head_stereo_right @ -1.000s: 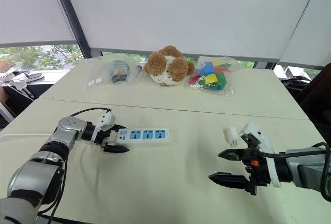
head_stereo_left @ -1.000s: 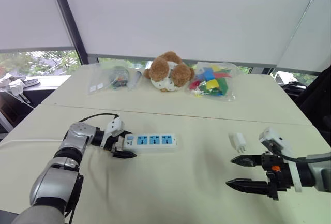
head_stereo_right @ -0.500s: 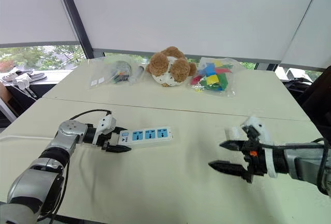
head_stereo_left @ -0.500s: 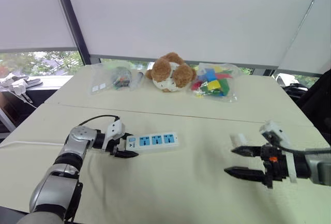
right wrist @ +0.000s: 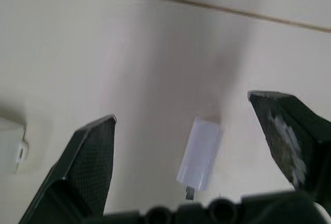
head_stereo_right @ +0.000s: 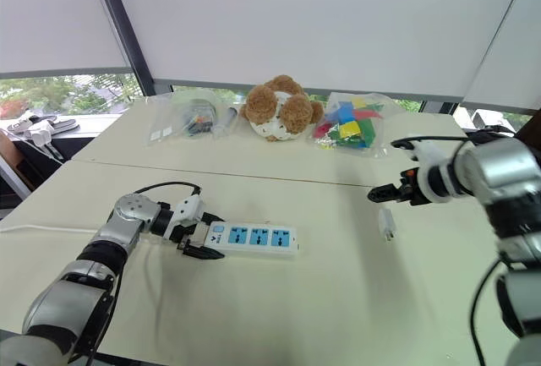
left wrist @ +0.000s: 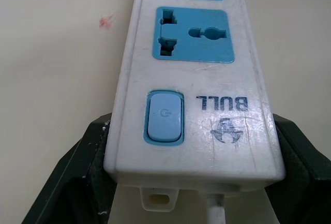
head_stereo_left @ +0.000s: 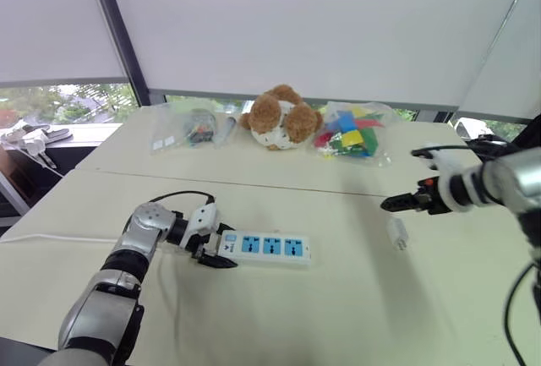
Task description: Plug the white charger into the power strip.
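2 fingers of the right gripper (right wrist: 181, 107) spread wide above the white charger (right wrist: 200, 154), lying toward the right edge of the table (head_stereo_left: 338, 315). It looks light, hard, slippery; pinch its flat sides. The left gripper (head_stereo_left: 218, 248) hugs the power strip (head_stereo_left: 269, 247) end.

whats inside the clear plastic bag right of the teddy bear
The crinkled clear plastic bag holds small coloured plastic blocks: blue, yellow, green and red. Any pieces beneath the top ones are covered, so their count is unclear.

The white charger (right wrist: 200, 153) looks blurred, prongs barely discernible.
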Controlling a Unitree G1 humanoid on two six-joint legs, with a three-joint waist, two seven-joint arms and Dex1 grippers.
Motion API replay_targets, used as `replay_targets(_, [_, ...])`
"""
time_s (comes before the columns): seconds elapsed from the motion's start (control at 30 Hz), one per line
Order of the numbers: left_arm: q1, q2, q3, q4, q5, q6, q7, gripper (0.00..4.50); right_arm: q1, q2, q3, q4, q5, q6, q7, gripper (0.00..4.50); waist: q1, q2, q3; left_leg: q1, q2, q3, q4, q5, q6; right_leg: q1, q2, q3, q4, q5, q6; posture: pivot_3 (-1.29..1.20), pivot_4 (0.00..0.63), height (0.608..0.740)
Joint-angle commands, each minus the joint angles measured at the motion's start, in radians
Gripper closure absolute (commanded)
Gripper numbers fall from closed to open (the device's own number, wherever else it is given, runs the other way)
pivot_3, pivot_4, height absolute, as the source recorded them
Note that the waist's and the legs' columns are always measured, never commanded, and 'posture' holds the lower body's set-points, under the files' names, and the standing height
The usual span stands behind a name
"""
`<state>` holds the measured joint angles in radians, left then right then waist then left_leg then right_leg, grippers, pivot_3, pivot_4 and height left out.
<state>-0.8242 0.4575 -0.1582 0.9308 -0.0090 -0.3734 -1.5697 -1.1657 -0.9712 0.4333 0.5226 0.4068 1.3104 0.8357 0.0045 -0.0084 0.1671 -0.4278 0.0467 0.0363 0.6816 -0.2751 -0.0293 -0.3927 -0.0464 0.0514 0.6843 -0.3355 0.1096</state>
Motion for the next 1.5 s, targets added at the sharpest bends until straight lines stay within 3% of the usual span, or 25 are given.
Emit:
replay_targets(0.03, [0.057, -0.038, -0.053, -0.068, 0.005, 0.023, -0.018, 1.42, -0.133, 0.045, 0.157, 0.209, -0.154, -0.071, 0.164, 0.0, 0.008, 0.0, 0.0, 0.0, 0.0, 0.0, 0.0, 0.0, 0.0, 0.0, 0.0, 0.0, 0.0, 0.0, 0.0, 0.0, 0.15, 0.739])
replay_targets(0.2, [0.14, -0.04, -0.052, -0.185, -0.017, 0.069, 0.019, 1.42, -0.208, 0.111, 0.315, 0.439, -0.325, -0.173, 0.386, 0.0, 0.011, 0.001, -0.001, 0.0, -0.001, 0.001, 0.0, -0.002, 0.004, 0.0, -0.001, 0.0, 0.0, 0.0, 0.0, 0.0, 0.15, 0.739])
replay_targets(0.47, [0.227, -0.024, -0.062, -0.297, -0.031, 0.119, 0.077, 1.42, -0.246, 0.176, 0.324, 0.613, -0.482, -0.206, 0.551, 0.0, 0.002, 0.012, -0.006, 0.001, 0.0, 0.005, 0.001, -0.003, 0.004, 0.0, -0.001, 0.0, 0.0, 0.0, 0.0, 0.0, 0.15, 0.739])
replay_targets(0.97, [0.285, -0.062, -0.067, -0.366, -0.031, 0.101, 0.177, 1.42, -0.262, 0.299, 0.112, 0.775, -0.561, -0.161, 0.382, 0.0, 0.009, 0.018, -0.01, 0.002, -0.001, 0.006, 0.002, -0.002, 0.004, 0.002, -0.002, 0.0, 0.0, 0.0, 0.0, 0.0, 0.15, 0.739])
replay_targets(1.1, [0.297, -0.06, -0.069, -0.381, -0.029, 0.099, 0.196, 1.42, -0.255, 0.32, 0.043, 0.789, -0.562, -0.169, 0.297, 1.27, 0.009, 0.018, -0.01, 0.002, -0.001, 0.005, 0.002, -0.002, 0.004, 0.002, -0.002, 0.0, 0.0, 0.0, 0.0, 0.0, 0.15, 0.739])
replay_targets(1.27, [0.312, -0.056, -0.059, -0.386, -0.024, 0.08, 0.241, 1.42, -0.228, 0.335, 0.013, 0.798, -0.587, -0.179, 0.272, 3.82, 0.009, 0.018, -0.011, 0.003, -0.001, 0.005, 0.001, -0.002, 0.004, 0.003, -0.002, 0.0, 0.0, 0.0, 0.0, 0.0, 0.15, 0.739])
replay_targets(1.5, [0.309, -0.052, -0.056, -0.375, -0.027, 0.074, 0.266, 1.42, -0.205, 0.334, 0.021, 0.797, -0.633, -0.209, 0.317, 3.83, 0.01, 0.018, -0.011, 0.004, -0.001, 0.005, 0.002, -0.002, 0.003, 0.005, -0.002, 0.0, 0.0, 0.0, 0.0, 0.0, 0.15, 0.739])
